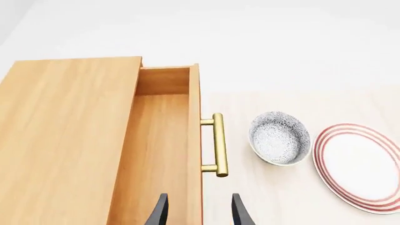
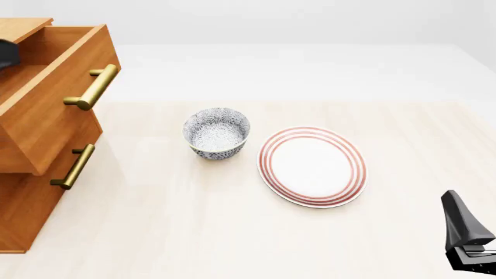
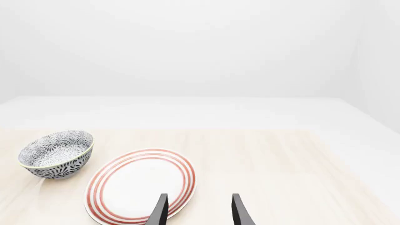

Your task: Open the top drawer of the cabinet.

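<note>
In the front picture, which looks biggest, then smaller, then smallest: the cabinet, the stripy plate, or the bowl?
1. The cabinet, though cut off at the picture's edge.
2. The striped plate.
3. The patterned bowl.

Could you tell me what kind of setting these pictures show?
Probably a simulated tabletop test scene: a pale wooden table against blank white surroundings, holding only a wooden cabinet, a patterned bowl and a red-ringed plate.

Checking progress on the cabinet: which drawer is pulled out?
The top drawer: it juts forward with its inside showing, while the drawer below sits flush in the cabinet.
</note>
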Robot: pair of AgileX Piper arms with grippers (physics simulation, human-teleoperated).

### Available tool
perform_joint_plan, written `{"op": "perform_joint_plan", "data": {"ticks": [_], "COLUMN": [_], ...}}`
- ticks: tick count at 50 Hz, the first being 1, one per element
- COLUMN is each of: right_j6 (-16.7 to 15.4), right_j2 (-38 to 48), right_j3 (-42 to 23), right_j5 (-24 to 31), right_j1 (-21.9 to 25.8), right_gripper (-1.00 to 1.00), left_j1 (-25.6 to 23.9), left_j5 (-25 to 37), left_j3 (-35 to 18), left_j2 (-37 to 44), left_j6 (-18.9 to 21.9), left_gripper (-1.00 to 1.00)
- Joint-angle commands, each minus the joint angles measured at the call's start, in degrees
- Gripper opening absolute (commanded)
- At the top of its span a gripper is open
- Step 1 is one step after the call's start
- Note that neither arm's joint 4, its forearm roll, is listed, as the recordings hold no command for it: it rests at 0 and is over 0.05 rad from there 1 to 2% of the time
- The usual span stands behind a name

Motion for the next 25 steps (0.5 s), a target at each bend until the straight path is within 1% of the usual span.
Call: {"op": "perform_joint_plan", "data": {"ticks": [1,4,6,10,11,12,13,16,17,19,20,21,22,25], "right_j6": [-0.01,-0.01,0.00,0.00,0.00,0.00,-0.01,0.00,-0.02,-0.02,0.00,0.00,0.00,-0.01], "right_j2": [0.01,-0.01,-0.01,-0.01,0.00,0.00,0.00,0.00,0.00,-0.01,0.01,0.01,0.00,-0.01], "right_j3": [0.00,0.00,0.00,0.00,0.00,0.00,0.00,0.00,0.00,0.00,0.00,0.00,0.00,0.00], "right_j5": [0.00,0.00,0.00,0.00,0.00,0.00,0.00,0.00,0.00,0.00,0.00,0.00,0.00,0.00], "right_j1": [0.00,0.00,0.00,0.01,0.00,0.00,0.00,0.00,-0.01,0.01,-0.01,-0.01,0.00,0.00], "right_gripper": [1.00,1.00,1.00,1.00,1.00,1.00,1.00,1.00,1.00,1.00,1.00,1.00,1.00,1.00], "left_j1": [-0.35,0.08,-0.36,-0.09,0.09,-0.37,-2.23,-0.81,-1.84,-1.15,-2.42,-2.42,-1.19,-1.57], "left_j5": [6.00,8.42,9.21,10.69,11.40,11.37,11.22,12.39,12.40,13.43,13.02,13.02,13.56,14.06], "left_j3": [-4.68,-5.92,-7.01,-8.55,-8.40,-8.54,-9.13,-8.65,-9.08,-8.83,-8.82,-8.81,-8.74,-9.01], "left_j2": [3.16,4.24,4.57,4.95,5.49,5.72,6.22,6.60,7.02,7.62,7.81,7.82,7.91,8.52], "left_j6": [-1.97,-1.17,-1.76,-1.61,-0.91,-1.56,-3.15,-1.33,-2.29,-0.95,-2.46,-2.46,-1.37,-1.32], "left_gripper": [1.00,1.00,1.00,1.00,1.00,1.00,1.00,1.00,1.00,1.00,1.00,1.00,1.00,1.00]}}
